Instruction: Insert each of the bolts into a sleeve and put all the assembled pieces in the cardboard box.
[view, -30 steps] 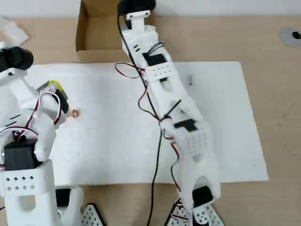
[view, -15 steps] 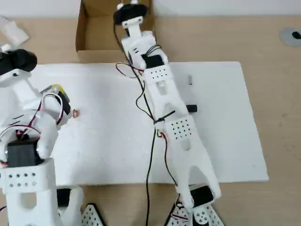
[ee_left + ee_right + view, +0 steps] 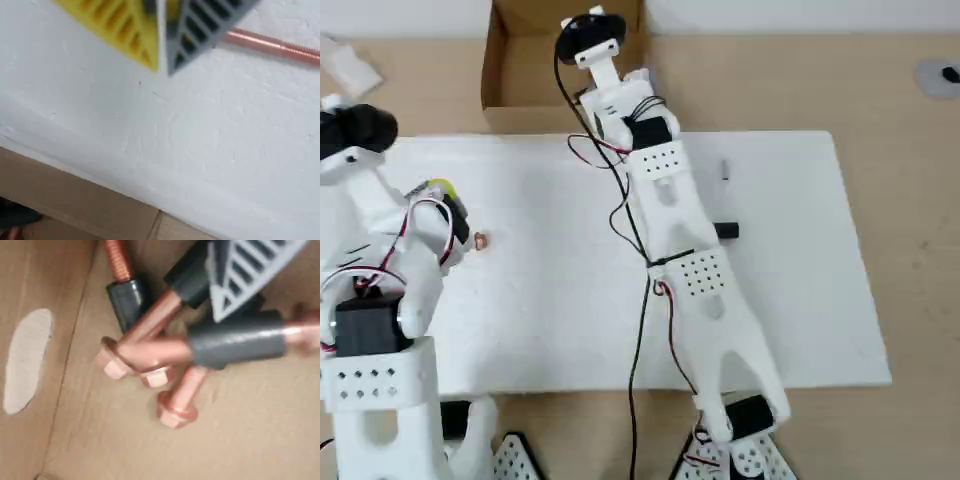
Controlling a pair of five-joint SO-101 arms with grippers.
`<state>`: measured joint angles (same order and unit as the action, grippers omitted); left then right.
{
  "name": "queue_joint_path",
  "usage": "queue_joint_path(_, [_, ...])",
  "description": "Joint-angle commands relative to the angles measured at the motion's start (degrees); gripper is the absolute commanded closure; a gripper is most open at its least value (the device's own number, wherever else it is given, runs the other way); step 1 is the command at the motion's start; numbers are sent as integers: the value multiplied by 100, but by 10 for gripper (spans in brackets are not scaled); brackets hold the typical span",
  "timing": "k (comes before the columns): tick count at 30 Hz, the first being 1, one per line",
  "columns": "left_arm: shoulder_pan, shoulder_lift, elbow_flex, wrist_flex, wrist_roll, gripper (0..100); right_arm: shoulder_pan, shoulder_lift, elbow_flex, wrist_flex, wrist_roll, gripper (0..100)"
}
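Right pincer (image 3: 225, 300) hangs inside cardboard box (image 3: 492, 70); open or closed, can't tell. Several sleeved bolts (image 3: 155, 320) lie on box floor. Left pincer (image 3: 162, 62), tips together on nothing, well outside box beside one bare bolt (image 3: 272, 45); loose sleeve (image 3: 725, 231) also outside. Judged: one assembly left

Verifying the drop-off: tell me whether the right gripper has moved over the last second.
Yes. In the high view the right gripper has shifted toward the picture's left over the cardboard box, nearer the box's left wall.
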<state>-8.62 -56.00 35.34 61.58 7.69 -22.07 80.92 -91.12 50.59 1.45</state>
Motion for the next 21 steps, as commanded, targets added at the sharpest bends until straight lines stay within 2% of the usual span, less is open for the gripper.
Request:
queue_joint_path(1, [-97, -4, -53, -123, -35, 994, -57, -101, -444, 26, 35, 600])
queue_joint_path(4, [-185, 22, -62, -149, -88, 993, -31, -330, -444, 202, 26, 605])
queue_joint_path(7, [-281, 268, -70, -105, -431, 993, -31, -760, -435, 888, -220, 605])
queue_joint_path(11, [-246, 1042, -554, 615, -1363, 993, -31, -1560, -435, 2224, -853, 605])
queue_joint_path(14, [-281, 1596, -1160, 1116, -2699, 993, -13, -2167, -435, 3138, -1231, 603])
queue_joint_path(18, [-281, 2158, -1626, 1538, -4756, 993, -13, -2888, -435, 4088, -1301, 603])
queue_joint_path(21, [-281, 2431, -1626, 1890, -6655, 993, -13, -3363, -435, 4633, -1301, 603])
